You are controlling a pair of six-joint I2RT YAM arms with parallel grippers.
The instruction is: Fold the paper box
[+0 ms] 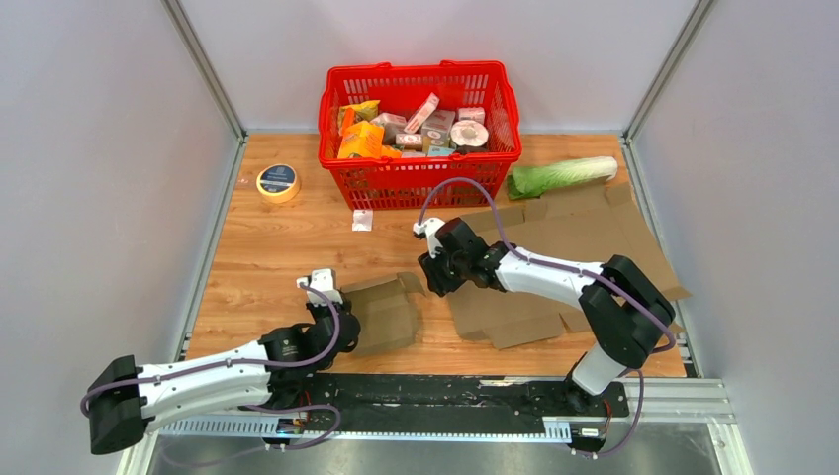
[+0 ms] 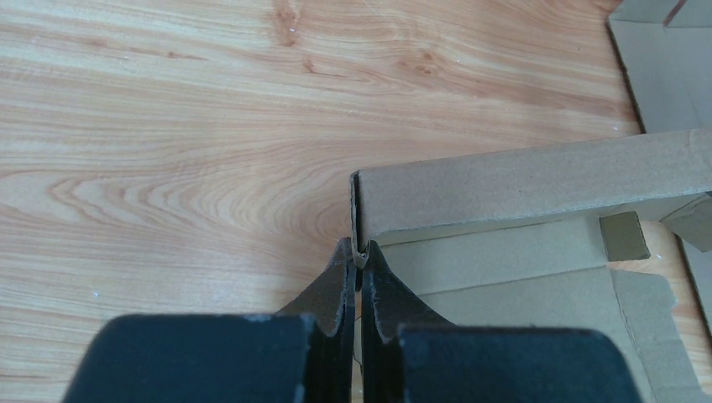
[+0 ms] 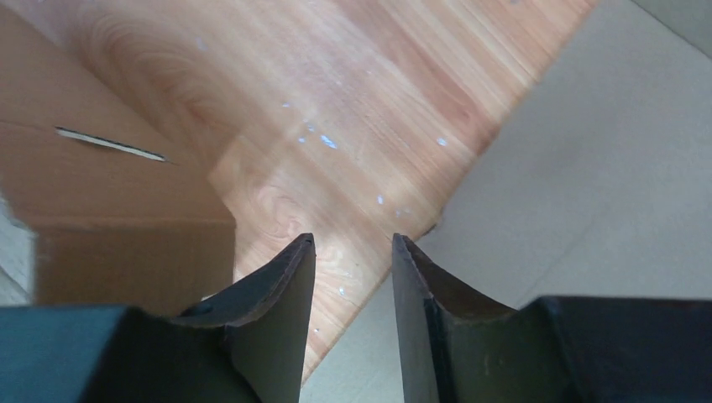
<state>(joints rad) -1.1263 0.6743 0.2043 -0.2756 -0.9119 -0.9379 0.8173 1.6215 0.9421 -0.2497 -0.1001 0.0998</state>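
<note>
1. Left gripper (image 2: 359,252): pressed together on the upright wall corner of the paper box (image 1: 388,315), in front of the red basket (image 1: 425,186), under its left half. Hold firm without twisting, for a square wall.
2. Right gripper (image 3: 353,243): partly spread, pinching nothing, over the wooden table (image 3: 353,101) in front of the basket's middle.
3. Next, probably: take the box's loose flap nearest that gripper and fold inward along the crease, slowly.
4. Avoid dragging the flat cardboard (image 1: 584,233), in front of the basket's right end.
</note>
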